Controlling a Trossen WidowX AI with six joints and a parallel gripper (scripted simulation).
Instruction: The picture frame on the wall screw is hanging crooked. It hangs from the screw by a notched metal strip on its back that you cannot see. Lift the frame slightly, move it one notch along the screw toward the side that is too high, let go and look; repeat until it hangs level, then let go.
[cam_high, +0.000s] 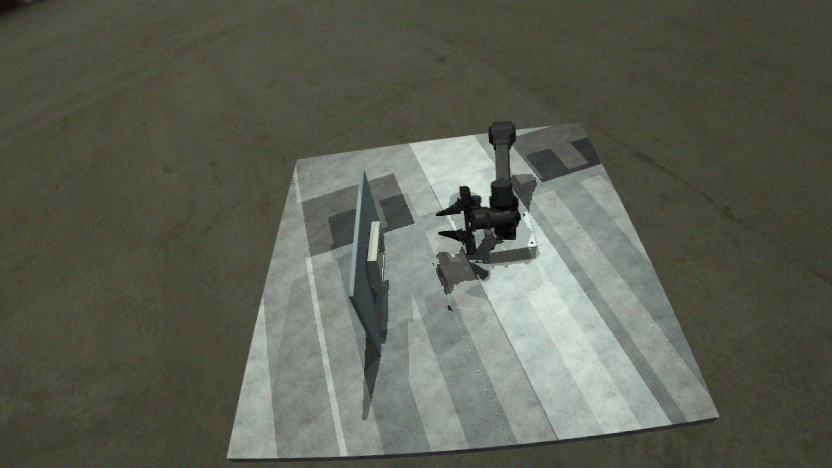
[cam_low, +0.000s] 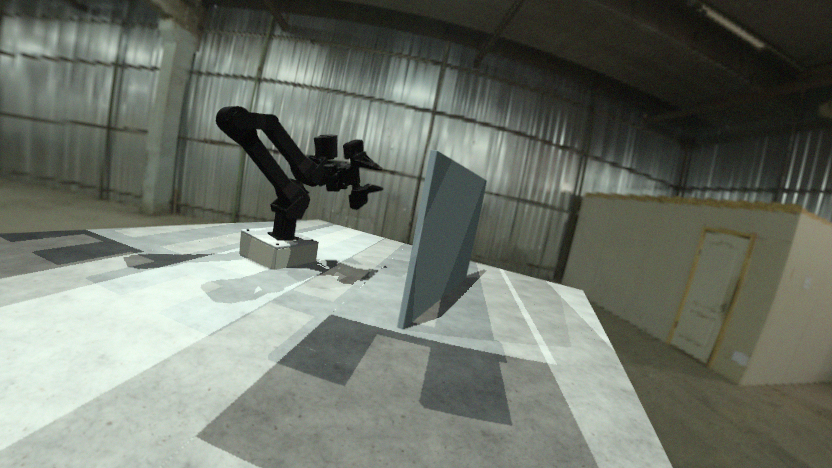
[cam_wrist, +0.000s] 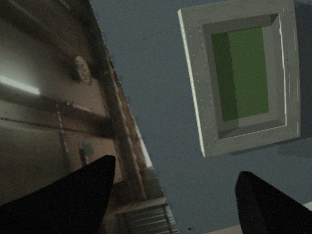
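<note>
a corrugated metal wall (cam_low: 372, 104) runs behind the patterned table top (cam_high: 593, 372) (cam_low: 145, 360), on which the wall panel (cam_high: 361, 232) (cam_low: 445, 238) (cam_wrist: 150, 95) stands upright. the picture frame (cam_high: 374, 241) (cam_wrist: 204, 85) is on the panel's robot-facing side, around its green picture (cam_wrist: 247, 75). i take it that the hidden notched strip and screw carry its weight, since no finger supports it.

on that same side of the panel, the gripper (cam_high: 439, 224) (cam_low: 381, 178) (cam_wrist: 178, 173) hangs well apart from it, released, its fingers spread with nothing between them. i judge that this standoff is for looking: a hand on the frame would spoil any reading of how it hangs.

the top view gives me the gap between fingertips and frame, but only a thin slice of the frame's front. from the exterior camera i get the panel's back and the arm's reach, while the frame is out of sight behind the panel. only the wrist view shows me the frame's face, its sides slanting and out of line with the panel's edge. that suggests a tilt, though the angled camera keeps me from being sure. if it is crooked, another one-notch shift is due.
</note>
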